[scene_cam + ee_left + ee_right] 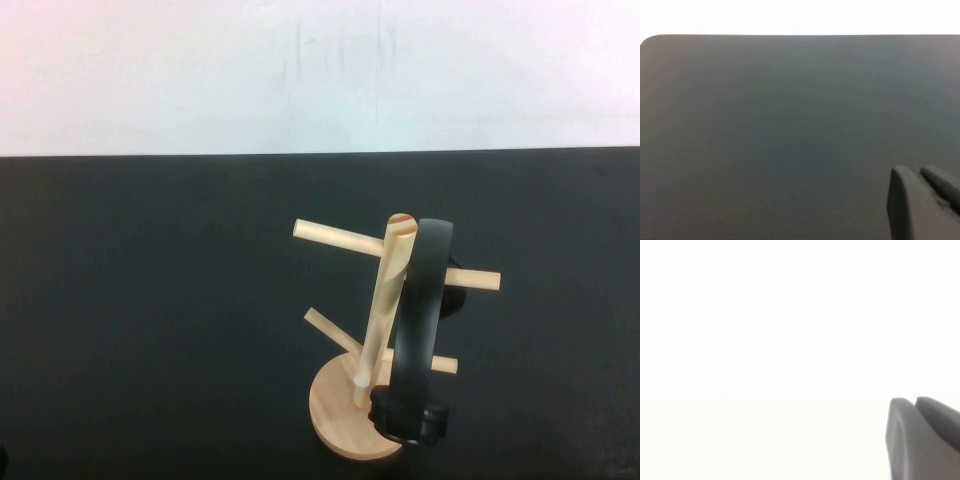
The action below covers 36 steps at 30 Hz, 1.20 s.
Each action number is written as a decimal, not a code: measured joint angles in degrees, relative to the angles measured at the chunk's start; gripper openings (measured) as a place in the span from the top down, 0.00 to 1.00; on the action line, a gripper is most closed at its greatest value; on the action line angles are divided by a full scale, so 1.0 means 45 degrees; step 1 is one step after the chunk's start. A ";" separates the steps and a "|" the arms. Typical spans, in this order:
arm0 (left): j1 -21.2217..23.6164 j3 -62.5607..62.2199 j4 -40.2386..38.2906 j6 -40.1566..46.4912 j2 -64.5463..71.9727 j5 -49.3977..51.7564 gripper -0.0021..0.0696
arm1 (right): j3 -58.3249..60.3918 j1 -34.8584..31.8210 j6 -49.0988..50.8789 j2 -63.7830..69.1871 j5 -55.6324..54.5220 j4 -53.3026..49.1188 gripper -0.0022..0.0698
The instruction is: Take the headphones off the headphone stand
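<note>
While headphones (415, 330) hang on headphone stand (375, 330), left pincer (920, 187), right pincer (915, 415) — both closed, apart.

You see the black headphones (418, 330) hanging on the light wooden headphone stand (375, 330). The wide band loops over a top peg, right beside the post. One earcup rests low at the round base, at 5 o'clock on the table.
</note>
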 joint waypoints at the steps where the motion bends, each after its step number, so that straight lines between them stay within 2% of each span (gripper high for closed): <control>1: 0.0000 0.0000 0.0000 0.0000 0.0000 0.0000 0.97 | 0.0000 0.0000 0.0000 0.0000 -0.1001 0.0000 0.98; 5: 0.0000 0.0000 0.0000 0.0000 0.0000 0.0000 0.97 | 0.0000 0.0000 0.0000 -0.0010 -0.4270 0.0000 0.98; 9: 0.0000 0.0000 0.0000 0.0000 0.0000 0.0000 0.97 | 0.0000 0.0000 0.0000 -0.0063 -0.5820 0.0104 0.98; 14: 0.0000 0.0000 0.0000 0.0000 0.0000 0.0000 0.97 | 0.0000 0.0000 0.1537 -0.0063 -0.9205 0.1030 0.98; 18: 0.0000 0.0000 0.0000 0.0000 0.0000 0.0000 0.97 | -0.1549 0.0000 0.2216 -0.0063 -0.9826 0.1821 0.98; 20: 0.0000 0.0000 0.0000 0.0000 0.0000 0.0000 0.97 | -0.3165 0.0000 0.2633 -0.0093 -0.8613 0.2087 0.98; 22: 0.0000 0.0000 0.0000 0.0000 0.0000 0.0000 0.97 | -0.4899 0.0000 0.3180 -0.0093 -0.6360 0.2168 0.98; 28: 0.0000 0.0000 0.0000 0.0000 0.0000 0.0000 0.97 | -0.9775 0.0000 0.3700 0.1792 0.3187 0.2020 0.98; 32: 0.0000 0.0000 0.0000 0.0000 0.0000 0.0000 0.97 | -1.0499 0.0000 0.3057 0.4127 0.7595 0.1948 0.98; 36: 0.0000 0.0000 0.0000 0.0000 0.0000 0.0000 0.97 | -1.0499 0.0000 0.1660 0.5983 0.9447 0.0994 0.98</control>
